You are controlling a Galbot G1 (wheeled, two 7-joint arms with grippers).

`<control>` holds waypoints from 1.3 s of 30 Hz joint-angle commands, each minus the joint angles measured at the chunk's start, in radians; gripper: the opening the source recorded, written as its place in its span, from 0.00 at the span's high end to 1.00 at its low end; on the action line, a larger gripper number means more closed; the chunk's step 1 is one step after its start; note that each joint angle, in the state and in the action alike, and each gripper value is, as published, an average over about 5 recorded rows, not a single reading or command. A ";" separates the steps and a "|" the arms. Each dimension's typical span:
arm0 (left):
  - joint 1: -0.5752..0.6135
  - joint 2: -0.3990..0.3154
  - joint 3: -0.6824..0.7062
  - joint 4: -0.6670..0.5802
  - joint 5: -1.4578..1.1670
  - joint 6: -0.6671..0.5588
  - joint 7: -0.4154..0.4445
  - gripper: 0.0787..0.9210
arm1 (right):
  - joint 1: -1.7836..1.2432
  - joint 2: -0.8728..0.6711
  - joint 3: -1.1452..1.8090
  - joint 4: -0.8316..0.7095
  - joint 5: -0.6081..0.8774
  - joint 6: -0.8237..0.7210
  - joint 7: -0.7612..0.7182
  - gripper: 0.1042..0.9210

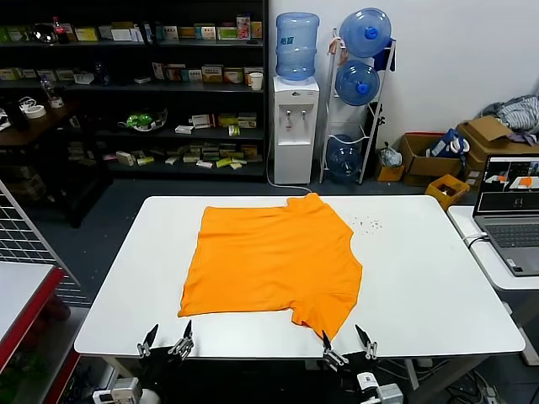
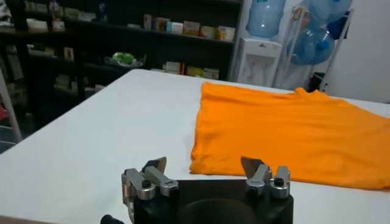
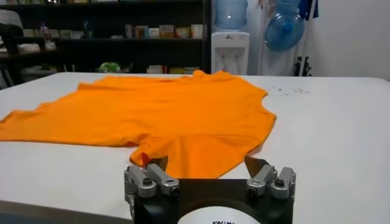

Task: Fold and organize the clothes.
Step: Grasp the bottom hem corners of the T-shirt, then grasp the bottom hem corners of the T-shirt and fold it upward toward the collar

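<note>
White table fills most of the shot, shelves and water jugs behind it. Left pincer hangs at the near edge with its fingers spread, nothing in it, just short of the shirt's near-left corner. Right pincer is spread and bare too, right in front of the sleeve that droops toward the edge. Orange T-shirt lies flat mid-table, collar pointing to the right. Laptop sits open on a side desk to the right, cardboard boxes on the floor beyond.
</note>
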 commanded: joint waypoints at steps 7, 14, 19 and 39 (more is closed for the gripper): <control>-0.210 -0.007 0.050 0.183 -0.012 0.050 -0.001 0.12 | 0.083 0.043 -0.034 -0.094 -0.011 -0.031 0.025 0.14; -0.230 -0.013 0.064 0.207 -0.011 0.057 -0.012 0.22 | 0.074 0.040 -0.033 -0.084 -0.008 -0.024 0.027 0.36; -0.229 -0.014 0.067 0.210 -0.010 0.062 -0.017 0.40 | 0.062 0.038 -0.033 -0.076 -0.008 -0.019 0.028 0.54; -0.086 0.039 0.070 0.007 -0.069 0.073 -0.071 0.99 | -0.103 -0.071 -0.020 0.127 0.035 -0.026 0.097 0.97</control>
